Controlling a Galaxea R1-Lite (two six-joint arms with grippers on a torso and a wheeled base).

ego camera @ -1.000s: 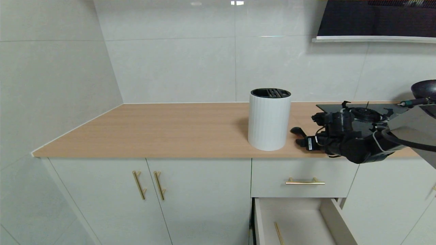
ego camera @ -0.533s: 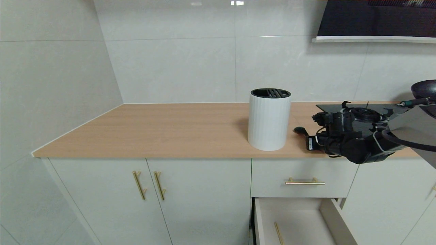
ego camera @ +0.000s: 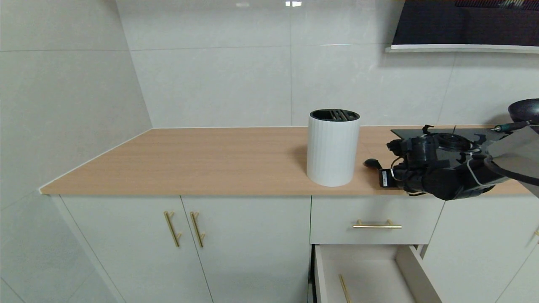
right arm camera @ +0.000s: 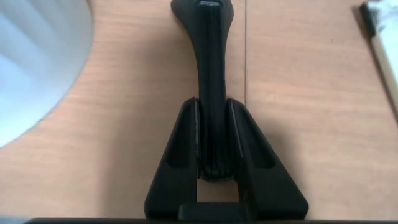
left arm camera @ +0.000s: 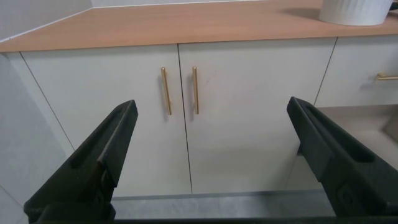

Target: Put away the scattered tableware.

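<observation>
Step in hand: pick-up of one piece of tableware. My right end effector (right arm camera: 212,134) is closed narrowly on a slender black utensil handle (right arm camera: 210,56), both fingers pressed against its sides. The utensil lies flat on the light wooden surface (ego camera: 210,160), just beside the white ribbed cylindrical holder with a black slotted top (ego camera: 332,147), on that holder's right and apart from it. The broad working end points toward the holder. The working end sticks out beyond my fingertips, but I cannot tell what kind of utensil it is; it is possibly a spoon or a ladle.

My left end effector (left arm camera: 210,106) hangs low in front of the cabinet doors, fingers spread wide and empty.

Next move, in my judgement: lift the utensil off the surface, turn it upright and lower it into a slot of the holder. Alternatively, carry it down to the open white drawer (ego camera: 328,269) below, where a thin wooden stick (ego camera: 344,288) lies. The grip sits near one end, so the free length may swing on the lift.

Surroundings:
- White cabinet doors with paired gold bar handles (ego camera: 183,229) stand under the surface.
- A black glass cooktop (ego camera: 402,133) is set into the surface at the right.
- A dark pan (ego camera: 524,109) sits at the far right edge.
- A black range hood (ego camera: 463,25) hangs above.
- Pale tiled walls (ego camera: 210,84) close the corner.
</observation>
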